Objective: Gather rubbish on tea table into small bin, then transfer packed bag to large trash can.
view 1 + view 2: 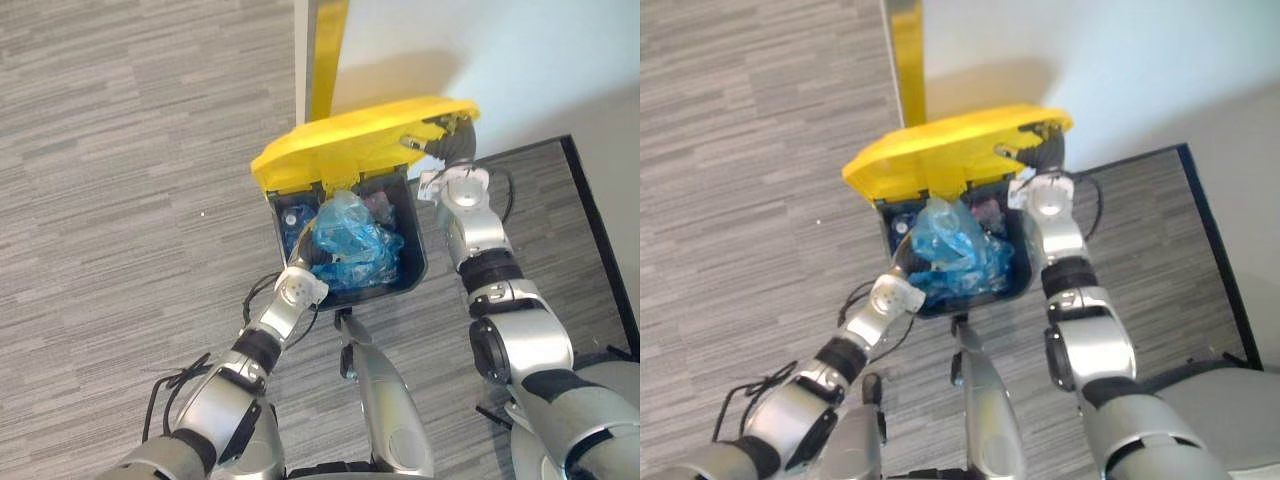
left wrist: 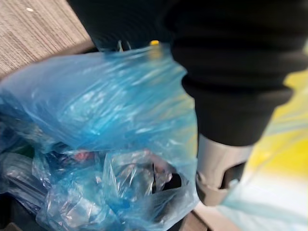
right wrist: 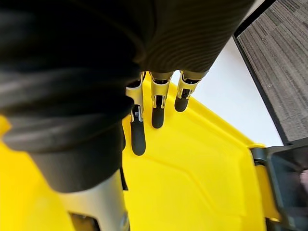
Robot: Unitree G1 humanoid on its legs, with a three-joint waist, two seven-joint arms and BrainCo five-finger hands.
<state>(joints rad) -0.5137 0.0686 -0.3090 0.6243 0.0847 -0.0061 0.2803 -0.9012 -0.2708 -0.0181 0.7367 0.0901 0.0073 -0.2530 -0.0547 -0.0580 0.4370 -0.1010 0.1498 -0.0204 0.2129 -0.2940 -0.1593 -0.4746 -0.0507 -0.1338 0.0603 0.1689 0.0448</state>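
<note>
The large trash can [image 1: 416,252] has a dark body and a yellow lid [image 1: 350,145] standing raised. My right hand [image 1: 450,138] rests against the lid's inner face, and its straight fingers [image 3: 156,111] lie flat on the yellow plastic. The packed blue plastic bag [image 1: 350,242] sits inside the can, bulging up to the rim. My left hand [image 1: 320,260] reaches over the can's front left edge into the bag [image 2: 110,115], which hides its fingers.
The can stands against a white wall with a yellow vertical strip [image 1: 328,50]. Grey carpet lies all around it. A dark border line [image 1: 600,235] runs along the floor to the right. Other dark rubbish [image 1: 293,216] lies in the can beside the bag.
</note>
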